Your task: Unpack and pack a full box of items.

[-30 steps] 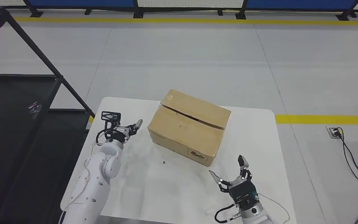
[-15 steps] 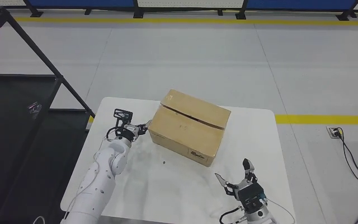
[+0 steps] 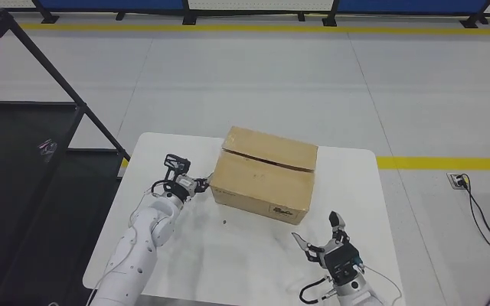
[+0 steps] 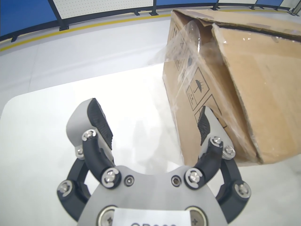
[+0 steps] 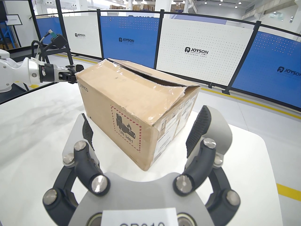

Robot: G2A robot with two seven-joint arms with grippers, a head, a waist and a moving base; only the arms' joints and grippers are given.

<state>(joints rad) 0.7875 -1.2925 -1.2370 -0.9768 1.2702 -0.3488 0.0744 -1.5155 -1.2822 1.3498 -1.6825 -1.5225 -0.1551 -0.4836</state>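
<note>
Nearest, we note the right gripper [image 3: 314, 229] [image 5: 144, 112] low over the table's front edge, fingers spread wide with nothing between them; its pads [image 5: 87, 130] are black ribbed rubber on grey metal backs. The table [image 3: 230, 252] [image 5: 35, 123] is smooth white with rounded corners. Mid-table stands the box [image 3: 264, 172] [image 5: 131, 95] [image 4: 247, 83]: brown corrugated cardboard, oblong, edges scuffed and dented, top flaps folded down with a dark slit gaping along the seam. Clear tape [image 4: 185, 55] lies wrinkled and peeling over one end. The corner facing the right gripper carries a red dashed-border label [image 5: 125, 128] with black print; the taped end shows black handling pictograms, an umbrella [image 4: 198, 86] among them. The left gripper [image 3: 200, 183] [image 4: 148, 104] is at that end, low down, fingers apart, one pad close against the cardboard; contact we cannot tell. Beyond: grey floor, a yellow line [image 3: 432, 162], blue and white perforated fence panels [image 5: 202, 55].
</note>
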